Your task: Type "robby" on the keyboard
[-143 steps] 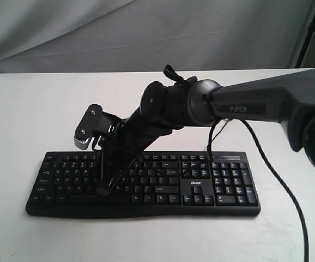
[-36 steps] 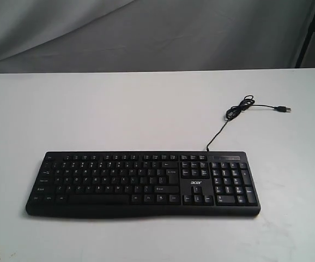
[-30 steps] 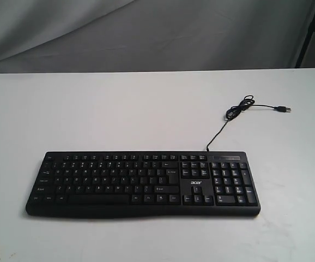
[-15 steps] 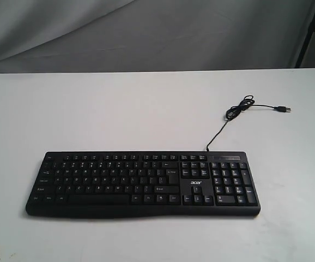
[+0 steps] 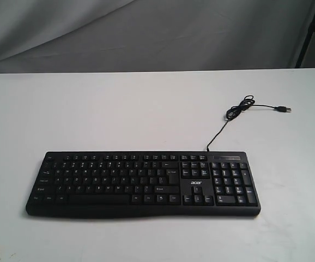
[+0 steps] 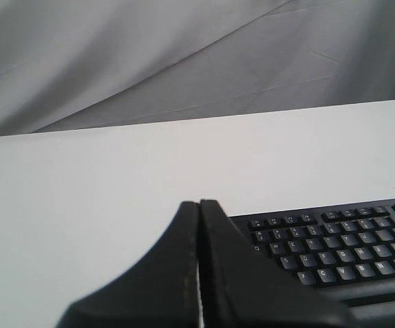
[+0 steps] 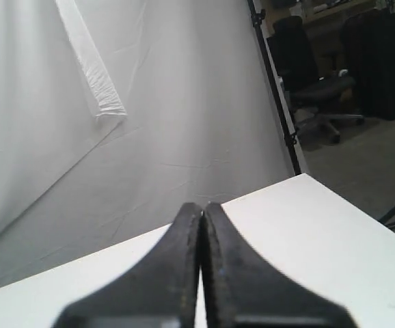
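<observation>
Keyboard [image 5: 141, 183] flat on white table [image 5: 146, 109]; left gripper [image 6: 199, 205], right gripper [image 7: 202, 206] both pinched tight, apparently empty

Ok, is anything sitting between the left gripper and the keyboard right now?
Nothing visible does. In the left wrist view the left gripper, shut, looks over bare table straight at the keyboard. The USB cable leaves the far edge on the number-pad side, away from that path.
</observation>
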Tool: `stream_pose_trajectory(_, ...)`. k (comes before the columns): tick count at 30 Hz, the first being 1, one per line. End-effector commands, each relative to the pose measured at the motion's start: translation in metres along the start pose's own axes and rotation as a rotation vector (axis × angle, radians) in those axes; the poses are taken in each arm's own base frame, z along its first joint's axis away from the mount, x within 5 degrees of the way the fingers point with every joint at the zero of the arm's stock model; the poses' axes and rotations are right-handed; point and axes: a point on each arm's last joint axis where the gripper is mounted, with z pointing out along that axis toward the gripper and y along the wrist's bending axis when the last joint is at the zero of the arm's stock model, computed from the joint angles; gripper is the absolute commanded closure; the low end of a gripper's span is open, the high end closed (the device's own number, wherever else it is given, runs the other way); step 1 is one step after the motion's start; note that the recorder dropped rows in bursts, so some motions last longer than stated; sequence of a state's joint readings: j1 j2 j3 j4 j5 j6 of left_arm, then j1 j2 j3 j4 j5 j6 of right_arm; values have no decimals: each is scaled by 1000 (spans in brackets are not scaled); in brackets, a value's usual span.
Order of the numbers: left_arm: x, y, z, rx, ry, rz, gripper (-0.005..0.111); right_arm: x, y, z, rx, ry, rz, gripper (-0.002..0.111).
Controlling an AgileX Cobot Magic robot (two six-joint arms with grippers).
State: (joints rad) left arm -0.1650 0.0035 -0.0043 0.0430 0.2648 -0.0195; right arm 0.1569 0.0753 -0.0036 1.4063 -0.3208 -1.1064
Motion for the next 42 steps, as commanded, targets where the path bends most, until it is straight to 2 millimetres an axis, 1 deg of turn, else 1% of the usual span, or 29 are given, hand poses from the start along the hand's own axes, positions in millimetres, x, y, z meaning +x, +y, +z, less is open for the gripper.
stream_pose_trajectory(1,1,0,0,5,-5,3,107,-1,0,-3,-10,-26,29,108)
stream_pose_trajectory(2,1,0,0,5,-5,3,107,-1,-1,-4,-9,-25,120,108)
stream_pose_trajectory(4,1,0,0,5,-5,3,107,-1,-7,-6,42,-46,402,108)
stream_pose_trajectory(7,1,0,0,5,-5,3,107,2,-15,-7,128,-49,680,108)
stream_pose_trajectory(10,1,0,0,5,-5,3,107,4,-17,-7,158,-55,860,108)
stream_pose_trajectory(12,1,0,0,5,-5,3,107,4,-16,-7,148,-54,923,108)
stream_pose_trajectory(13,1,0,0,5,-5,3,107,4,-15,-7,139,-48,928,108)
stream_pose_trajectory(14,1,0,0,5,-5,3,107,2,-14,-7,115,-56,869,108)
stream_pose_trajectory(15,1,0,0,5,-5,3,107,-1,-10,-7,65,-62,747,108)
stream_pose_trajectory(17,1,0,0,5,-5,3,107,-4,3,-7,-76,-57,404,108)
stream_pose_trajectory(18,1,0,0,5,-5,3,107,-3,10,-7,-146,-36,263,108)
stream_pose_trajectory(20,1,0,0,5,-5,3,107,5,22,-10,-271,26,-29,108)
stream_pose_trajectory(21,1,0,0,5,-5,3,107,16,27,-12,-351,112,-234,108)
stream_pose_trajectory(22,1,0,0,5,-5,3,107,21,29,-14,-382,162,-302,108)
stream_pose_trajectory(24,1,0,0,5,-5,3,107,28,29,-16,-414,226,-358,108)
stream_pose_trajectory(29,1,0,0,5,-5,3,107,29,30,-17,-415,258,-255,108)
stream_pose_trajectory(31,1,0,0,5,-5,3,107,28,31,-17,-411,252,-186,108)
stream_pose_trajectory(33,1,0,0,5,-5,3,107,26,32,-16,-404,253,-71,108)
stream_pose_trajectory(36,1,0,0,5,-5,3,107,23,32,-15,-356,284,265,108)
stream_pose_trajectory(39,1,0,0,5,-5,3,107,20,30,-14,-320,287,449,108)
stream_pose_trajectory(42,1,0,0,5,-5,3,107,21,30,-14,-319,285,427,108)
